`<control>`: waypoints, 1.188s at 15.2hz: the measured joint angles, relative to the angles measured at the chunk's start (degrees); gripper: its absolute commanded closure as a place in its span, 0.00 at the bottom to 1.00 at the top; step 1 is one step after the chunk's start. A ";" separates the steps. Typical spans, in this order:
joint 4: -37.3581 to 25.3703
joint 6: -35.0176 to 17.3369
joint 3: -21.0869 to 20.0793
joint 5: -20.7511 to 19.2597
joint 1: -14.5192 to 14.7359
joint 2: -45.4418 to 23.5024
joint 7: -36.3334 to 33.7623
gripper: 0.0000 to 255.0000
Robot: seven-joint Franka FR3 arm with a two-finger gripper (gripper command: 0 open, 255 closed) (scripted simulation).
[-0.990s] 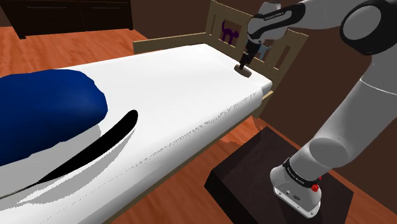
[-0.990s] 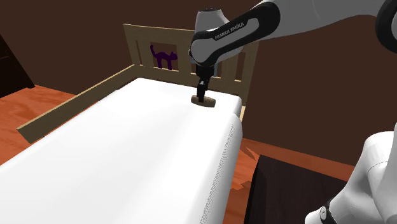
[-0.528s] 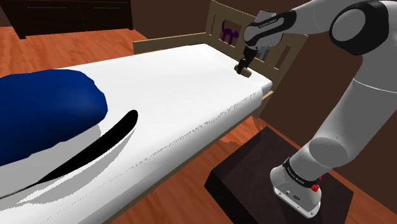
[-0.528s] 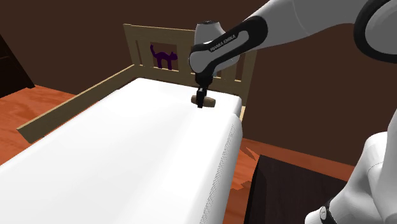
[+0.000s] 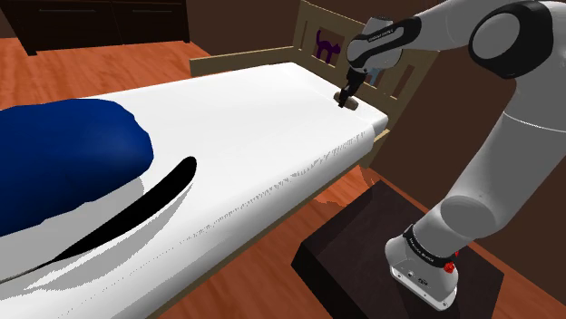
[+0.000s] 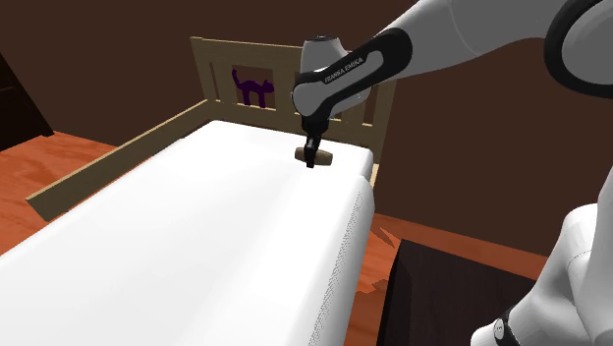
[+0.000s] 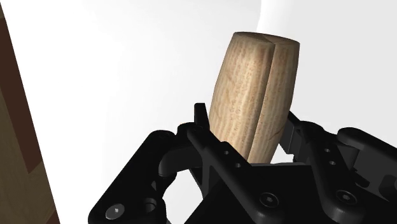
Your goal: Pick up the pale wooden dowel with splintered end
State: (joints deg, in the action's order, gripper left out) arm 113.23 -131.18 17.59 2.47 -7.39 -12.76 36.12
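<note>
The pale wooden dowel (image 7: 254, 95) is short and thick, with a split running down its end face. It lies on the white mattress (image 5: 245, 127) near the corner by the headboard. My black gripper (image 7: 248, 130) straddles it from above, and the fingers (image 7: 202, 124) press on both of its sides, shut on it. In the shoulder view the gripper (image 5: 344, 98) comes down onto the dowel (image 5: 350, 102) at the bed's far right corner. The second exterior view shows the gripper (image 6: 313, 157) across the dowel (image 6: 323, 155), which still rests on the sheet.
A pale wooden headboard (image 5: 313, 23) with a purple cat cut-out (image 5: 325, 44) rises just behind the dowel. A blue cushion (image 5: 63, 159) lies at the shoulder view's left. A wooden side rail (image 6: 118, 162) borders the bed. My dark stand (image 5: 363, 254) sits on the orange wood floor (image 5: 91, 63).
The hand has come down around the dowel and its fingers have closed on it. The arm's elbow has shifted slightly toward the bed.
</note>
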 measured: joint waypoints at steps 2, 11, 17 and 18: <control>0.01 -0.03 -0.01 0.01 0.01 0.00 0.00 1.00; -2.13 4.16 0.23 -0.84 0.20 2.06 -0.47 1.00; -4.69 8.45 0.35 -1.57 0.40 3.90 -0.89 1.00; -5.20 9.12 0.39 -1.62 0.37 4.06 -0.84 1.00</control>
State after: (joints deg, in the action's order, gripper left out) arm 108.03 -122.06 17.98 0.86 -7.02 -8.71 35.28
